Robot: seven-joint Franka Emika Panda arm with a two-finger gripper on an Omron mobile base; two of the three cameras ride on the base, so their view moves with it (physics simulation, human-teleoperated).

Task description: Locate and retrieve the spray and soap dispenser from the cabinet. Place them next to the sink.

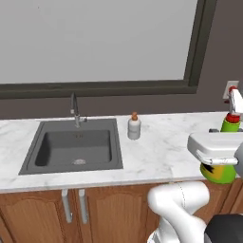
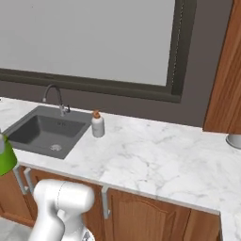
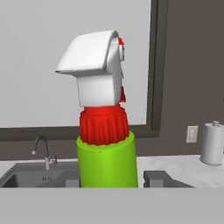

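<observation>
My gripper (image 3: 116, 181) is shut on the spray (image 3: 106, 148), a bright green bottle with a red collar and a white nozzle, held upright between the dark fingertips (image 3: 161, 178). From the left base view the spray (image 1: 222, 173) hangs in front of the counter's right end, under the white hand (image 1: 213, 147). A sliver of its green body (image 2: 4, 160) shows at the left edge of the right base view. The soap dispenser (image 1: 134, 127) (image 2: 97, 124), pale with an orange pump, stands upright on the counter just right of the sink (image 1: 118, 148) (image 2: 75, 140). A brown cabinet side (image 2: 227, 70) rises at the far right.
A slim faucet (image 1: 74, 110) (image 2: 54, 96) (image 3: 41, 151) stands behind the basin. A grey paper-towel roll (image 3: 213, 144) (image 2: 234, 140) sits at the counter's right end. A wall outlet (image 1: 230, 88) is just left of it. A large window (image 1: 95, 38) spans the wall. Wooden doors run below the counter.
</observation>
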